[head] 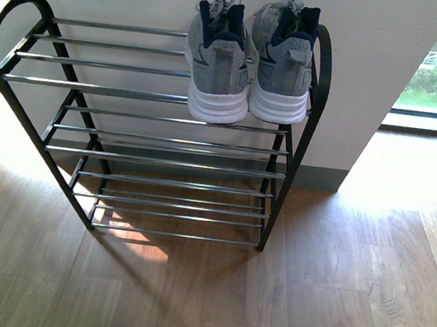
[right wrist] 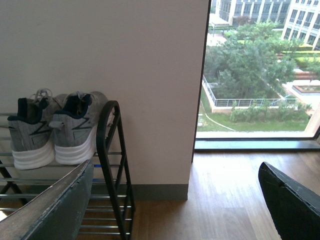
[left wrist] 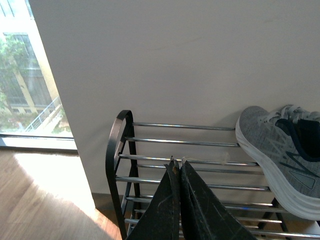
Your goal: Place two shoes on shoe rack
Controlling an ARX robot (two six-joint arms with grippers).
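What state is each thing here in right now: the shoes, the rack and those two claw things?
Left grey sneaker: upright on the rack's top tier, heel facing outward.
Right grey sneaker: upright alongside it, at the tier's right end.
Shoe rack: standing against the wall.
Left gripper: shut, holding nothing.
Right gripper: open wide, holding nothing.
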